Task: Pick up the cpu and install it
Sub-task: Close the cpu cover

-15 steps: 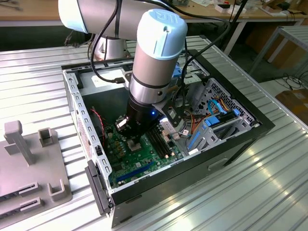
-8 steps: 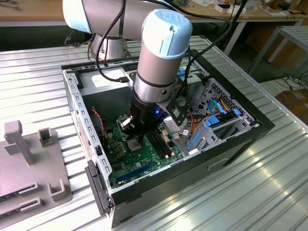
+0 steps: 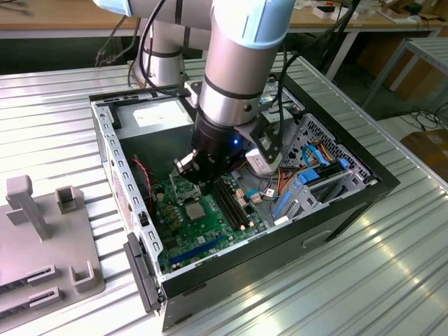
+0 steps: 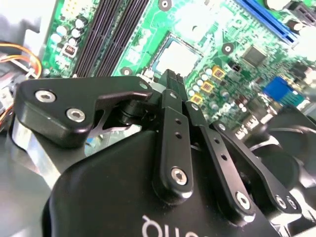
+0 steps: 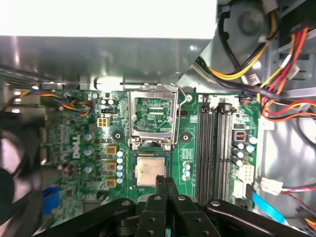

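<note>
The cpu (image 5: 149, 170) is a small silver-grey square lying flat in its socket on the green motherboard (image 5: 89, 133), inside an open computer case. The hollow metal socket frame (image 5: 151, 116) stands flipped open just beyond it. My gripper (image 5: 165, 181) hangs over the cpu's near edge, its two black fingers pressed together with nothing between them. In the second wrist view the same shut gripper (image 4: 171, 78) sits just short of the cpu (image 4: 175, 55). In the exterior view the arm (image 3: 224, 91) reaches down into the case above the cpu (image 3: 195, 210).
Long black memory slots (image 5: 217, 143) run beside the socket. Bundled coloured cables (image 5: 276, 84) and a blue drive cage (image 3: 308, 185) crowd one side, and a black fan (image 5: 15, 163) the other. The case walls (image 3: 126, 189) box in the arm. A grey fixture (image 3: 42, 231) sits at the exterior view's left.
</note>
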Controlling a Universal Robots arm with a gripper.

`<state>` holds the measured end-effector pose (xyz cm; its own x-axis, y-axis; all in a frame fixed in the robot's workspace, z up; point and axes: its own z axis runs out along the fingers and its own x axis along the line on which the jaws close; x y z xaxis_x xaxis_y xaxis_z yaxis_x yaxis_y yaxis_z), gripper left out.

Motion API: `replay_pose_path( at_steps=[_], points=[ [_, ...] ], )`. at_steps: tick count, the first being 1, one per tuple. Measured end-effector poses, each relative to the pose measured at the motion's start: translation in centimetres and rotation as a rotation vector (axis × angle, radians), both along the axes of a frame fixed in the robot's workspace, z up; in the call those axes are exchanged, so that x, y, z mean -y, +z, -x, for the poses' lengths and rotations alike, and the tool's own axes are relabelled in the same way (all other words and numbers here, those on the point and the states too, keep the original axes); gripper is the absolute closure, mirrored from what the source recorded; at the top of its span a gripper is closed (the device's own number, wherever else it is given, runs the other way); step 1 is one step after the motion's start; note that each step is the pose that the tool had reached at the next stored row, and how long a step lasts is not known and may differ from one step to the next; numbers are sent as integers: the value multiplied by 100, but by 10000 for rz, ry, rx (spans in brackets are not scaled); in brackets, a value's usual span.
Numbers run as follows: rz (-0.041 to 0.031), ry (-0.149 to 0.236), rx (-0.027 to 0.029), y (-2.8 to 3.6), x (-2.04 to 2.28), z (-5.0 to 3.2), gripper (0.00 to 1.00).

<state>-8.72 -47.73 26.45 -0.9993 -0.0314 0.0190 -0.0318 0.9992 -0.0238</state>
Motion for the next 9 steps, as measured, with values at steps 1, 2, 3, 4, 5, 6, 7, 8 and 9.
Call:
replay_pose_path(
  at_steps=[1, 2, 3, 4, 5, 6, 7, 8, 9],
  points=[
    [1, 0, -1, 48, 0, 0, 89],
    [0, 0, -1, 77, 0, 0, 89],
    [0, 0, 0, 89, 0, 0, 89],
    [-2, 0, 1, 88, 0, 0, 89],
    [2, 0, 0, 89, 0, 0, 89],
    [6, 1, -1, 89, 0, 0, 89],
    [8, 1, 1, 89, -5, -17, 89],
    [6, 8, 0, 88, -6, -42, 89],
    [5, 17, 0, 87, -7, -59, 89]
  ],
)
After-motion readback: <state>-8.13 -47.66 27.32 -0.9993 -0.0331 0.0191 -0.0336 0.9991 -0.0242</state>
